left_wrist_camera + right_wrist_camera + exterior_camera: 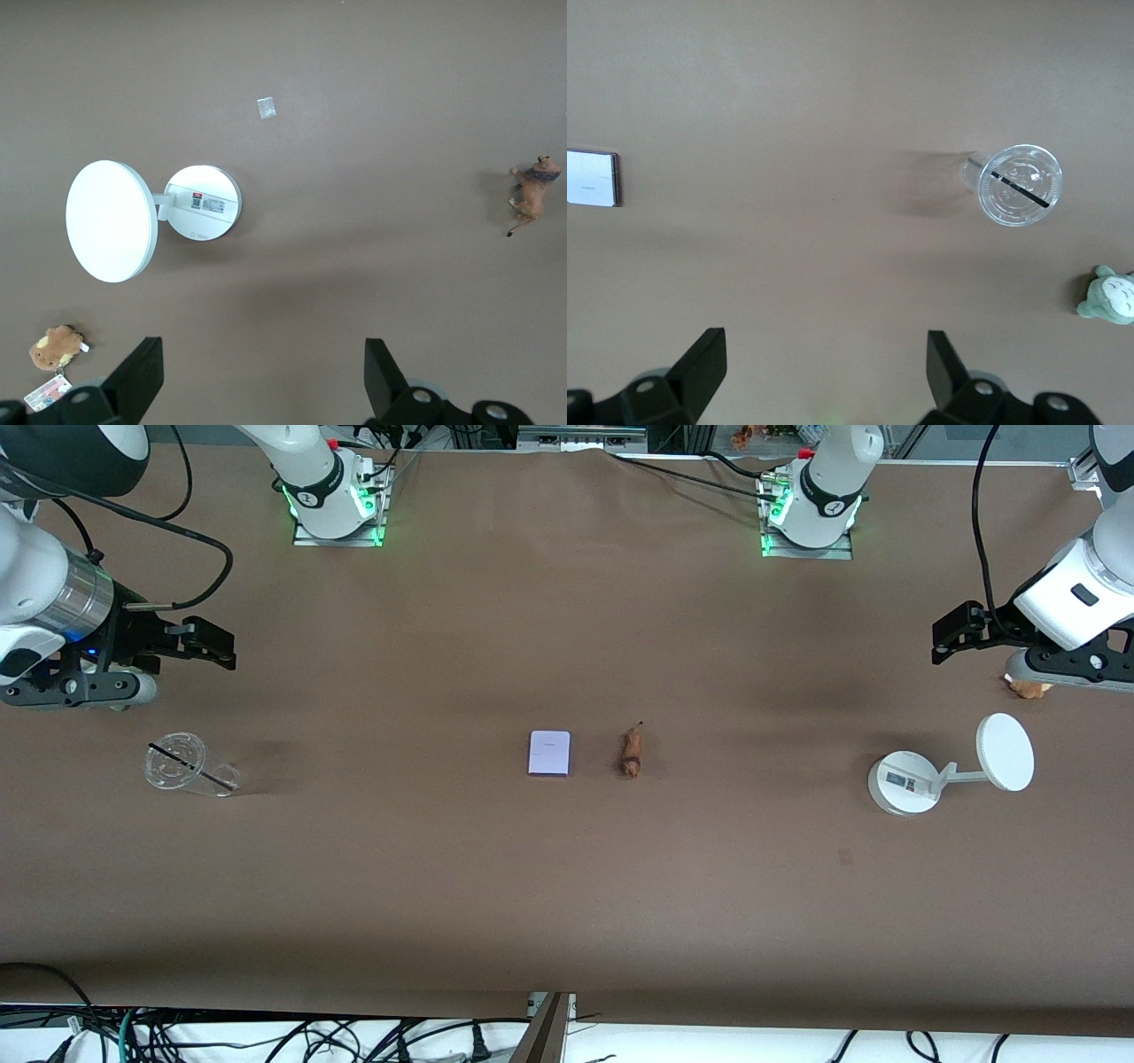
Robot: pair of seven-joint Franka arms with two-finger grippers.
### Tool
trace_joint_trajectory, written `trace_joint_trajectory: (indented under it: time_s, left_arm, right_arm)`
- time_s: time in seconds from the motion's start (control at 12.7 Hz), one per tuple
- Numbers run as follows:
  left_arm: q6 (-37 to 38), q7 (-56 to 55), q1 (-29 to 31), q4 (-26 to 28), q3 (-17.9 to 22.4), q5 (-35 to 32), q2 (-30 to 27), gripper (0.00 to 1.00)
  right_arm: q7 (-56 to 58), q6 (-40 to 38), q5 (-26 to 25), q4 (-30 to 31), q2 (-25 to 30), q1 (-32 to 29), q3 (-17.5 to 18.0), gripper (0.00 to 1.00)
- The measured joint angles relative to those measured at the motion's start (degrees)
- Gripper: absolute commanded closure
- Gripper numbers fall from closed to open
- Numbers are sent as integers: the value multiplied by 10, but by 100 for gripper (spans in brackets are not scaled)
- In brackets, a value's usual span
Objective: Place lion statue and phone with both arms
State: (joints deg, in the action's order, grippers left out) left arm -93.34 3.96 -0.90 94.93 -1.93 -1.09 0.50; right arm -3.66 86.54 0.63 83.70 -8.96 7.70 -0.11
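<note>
The phone (549,753), a pale lavender rectangle, lies flat at the middle of the table and shows at the edge of the right wrist view (592,177). Beside it, toward the left arm's end, lies the small orange-brown lion statue (632,751), which the left wrist view catches at its edge (534,190). My left gripper (939,640) hangs open and empty over the left arm's end of the table, with bare table between its fingers (142,376). My right gripper (226,648) hangs open and empty over the right arm's end (824,363).
A white round-based stand with a disc (904,781) (202,202) and a brown plush with a tag (1028,687) (58,345) sit under the left gripper's area. A clear lidded cup with a straw (182,764) (1019,184) and a pale green plush (1112,297) lie near the right gripper.
</note>
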Motion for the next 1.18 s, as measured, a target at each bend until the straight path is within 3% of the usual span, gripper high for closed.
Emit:
trace_joint_trajectory:
  time_s: [1.18]
  left_arm:
    - [0, 0, 0, 0, 3, -11, 0, 0]
  right_arm:
    - [-12, 5, 0, 0, 0, 2, 1, 0]
